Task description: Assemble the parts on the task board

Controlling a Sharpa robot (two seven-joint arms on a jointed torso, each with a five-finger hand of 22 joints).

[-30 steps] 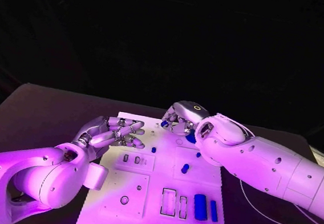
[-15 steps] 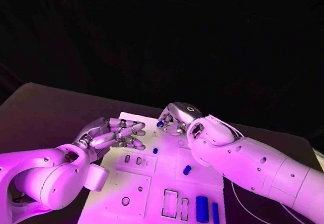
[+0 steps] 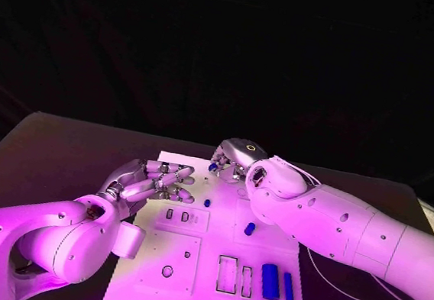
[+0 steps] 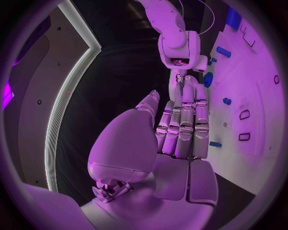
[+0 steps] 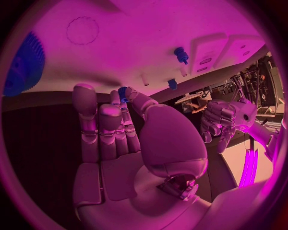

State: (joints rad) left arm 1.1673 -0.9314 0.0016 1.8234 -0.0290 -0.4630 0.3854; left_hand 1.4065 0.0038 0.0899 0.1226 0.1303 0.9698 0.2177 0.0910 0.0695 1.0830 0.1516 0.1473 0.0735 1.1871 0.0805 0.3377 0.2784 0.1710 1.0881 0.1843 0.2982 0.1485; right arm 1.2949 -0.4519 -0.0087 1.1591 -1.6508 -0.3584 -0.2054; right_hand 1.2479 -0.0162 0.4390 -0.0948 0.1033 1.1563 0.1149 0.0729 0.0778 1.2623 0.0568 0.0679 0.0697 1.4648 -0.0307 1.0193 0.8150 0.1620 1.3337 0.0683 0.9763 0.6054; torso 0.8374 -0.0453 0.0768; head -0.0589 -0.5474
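The white task board [image 3: 207, 287] lies in the middle of the black table. My right hand [image 3: 236, 158] hovers over the board's far edge and pinches a small blue part [image 5: 124, 92] between thumb and a fingertip; the same part [image 3: 214, 167] peeks out under the hand in the head view. My left hand [image 3: 157, 179] hangs over the board's left side, fingers apart and holding nothing, as the left wrist view [image 4: 183, 127] confirms. Two long blue parts [image 3: 269, 280] stand at the board's near right. A small blue peg [image 3: 206, 202] and a short blue part [image 3: 250, 228] sit mid-board.
A blue toothed wheel [image 5: 24, 62] lies on the board close to my right hand. Dark slots [image 3: 225, 271] and a round hole [image 3: 167, 270] open in the board's near half. Black table [image 3: 50, 147] surrounds the board. A cable [image 3: 321, 271] trails on the right.
My right arm and hand have shifted a little to the left along the board's far edge, still pinching the small blue part. The left hand has barely moved.
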